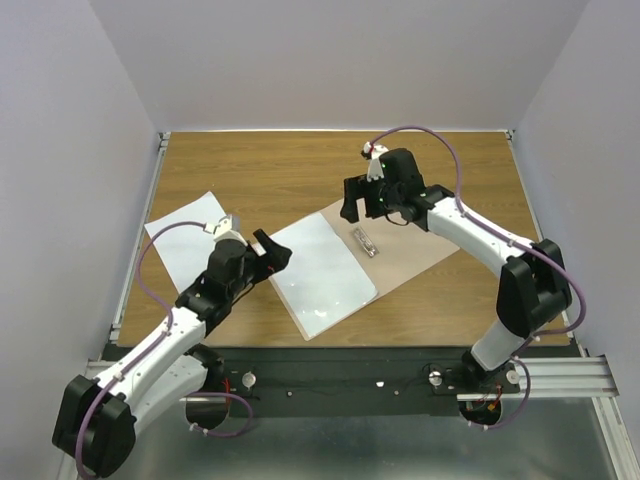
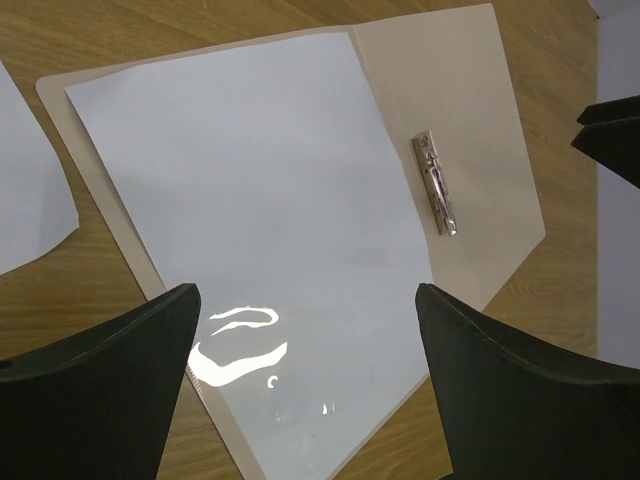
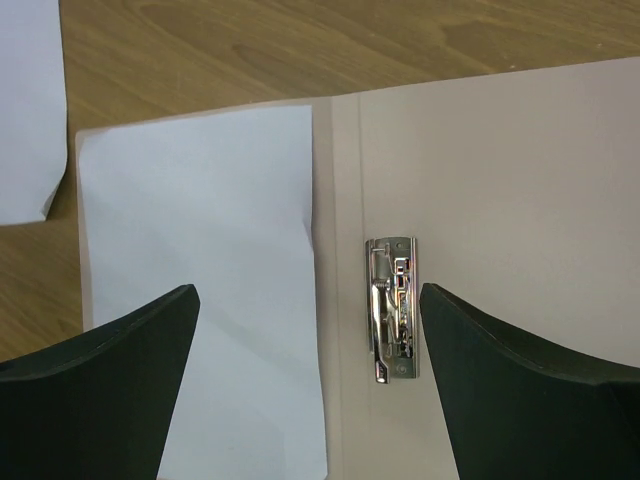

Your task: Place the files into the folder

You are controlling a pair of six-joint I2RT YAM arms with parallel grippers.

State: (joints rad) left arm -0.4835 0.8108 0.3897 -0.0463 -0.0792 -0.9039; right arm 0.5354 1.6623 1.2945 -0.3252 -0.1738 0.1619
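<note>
Worktop point(image 1: 260, 170): wood-grain board carrying everything; both arm bases stand at its near edge.

Loose sheet point(image 1: 185, 240): plain white paper lying flat at the left of the worktop, outside the folder and apart from it. The left arm crosses over its near corner in the top view (only a corner of it shows in the wrist views point(image 2: 25, 190) point(image 3: 30, 110)).

Left end effector point(image 1: 274, 250): hovers at the folder's left edge, pointing toward the folder. Its fingers point(image 2: 110, 390) stand wide apart with nothing between them, and the left wrist view looks past them point(image 2: 305, 295) onto the white sheet below.

Sheet in the folder point(image 1: 320, 275): second white sheet, lying flat on the folder's left leaf. A narrow tan margin shows around it point(image 2: 250, 190), its right edge stops just short of the fold point(image 3: 200, 250), and a patch of glare sits on its near part.

Folder point(image 1: 410, 250): tan, open flat, and set diagonally at the middle of the worktop. Its right leaf is bare point(image 2: 470, 110) point(image 3: 520, 200).

Clip point(image 1: 364, 242): small metal strip lying along the fold on the right leaf point(image 2: 436, 183) point(image 3: 393, 310).

Right end effector point(image 1: 366, 208): held over the far side of the folder, above the fold, with its fingers spread wide and empty point(image 3: 308, 295).
</note>
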